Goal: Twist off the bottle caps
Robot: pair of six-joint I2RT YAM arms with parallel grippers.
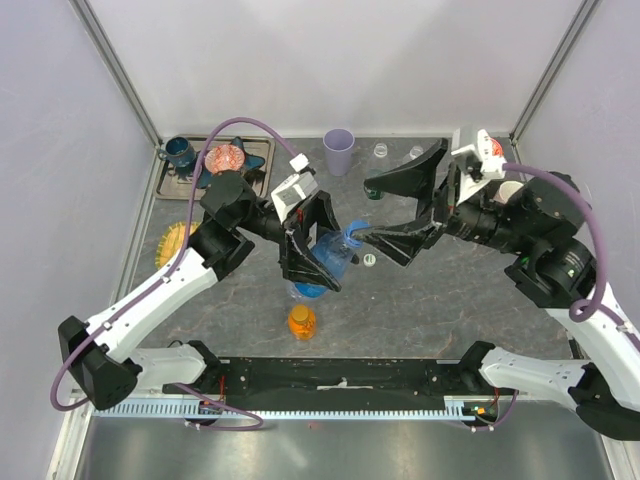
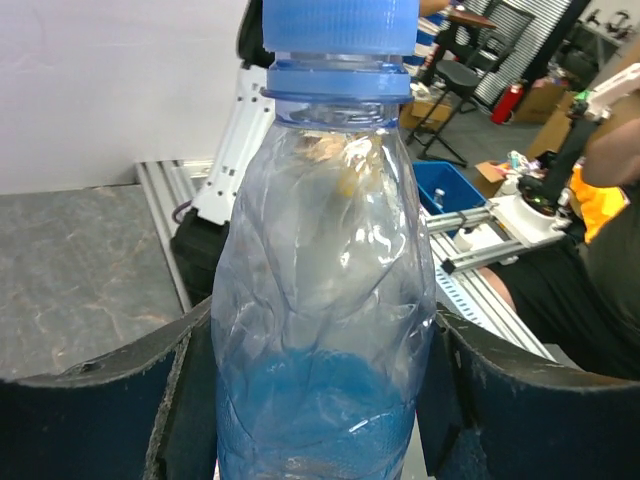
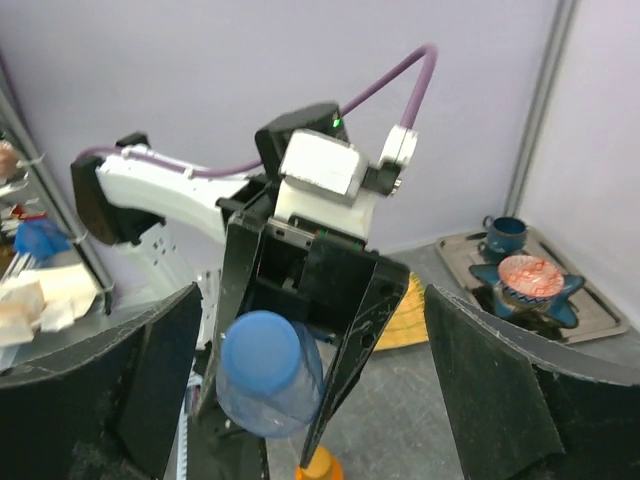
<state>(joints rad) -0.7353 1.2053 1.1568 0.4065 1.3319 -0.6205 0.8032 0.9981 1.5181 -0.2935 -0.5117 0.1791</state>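
Near the middle: left end effector (image 1: 318,262) closed narrow around the body of the clear bottle (image 2: 320,300), gripping it clear of the bench (image 1: 440,300) and tilted, with the blue cap (image 2: 338,25) aimed to the right. Not yet off, judging by the cap still on the neck, though raised with a gap above its collar ring. Further right: right end effector (image 1: 372,214) spread wide and gripping nothing, with the cap just beside the tip of its nearer finger.

To do this step well:
- Hold the left clamp firm without crushing the thin wall.
- Centre the right fingers over the cap, in line with the neck.
- Close on the ribbed rim only, never on the collar ring below.
- Twist about the neck's axis, let go, reset, repeat; likely to take several turns.
- Watch for the bottle slipping round in the left grip.

From the left wrist: crumpled wall, blue liquid low down, ribbing on the cap; nothing of the right fingers. From above: the tilt, the cap off centre between the right fingers, and the orange bottle (image 1: 302,321) standing capped nearer the bases. From the right wrist: cap seen end-on between the open fingers, a little left of centre; best place to judge alignment.
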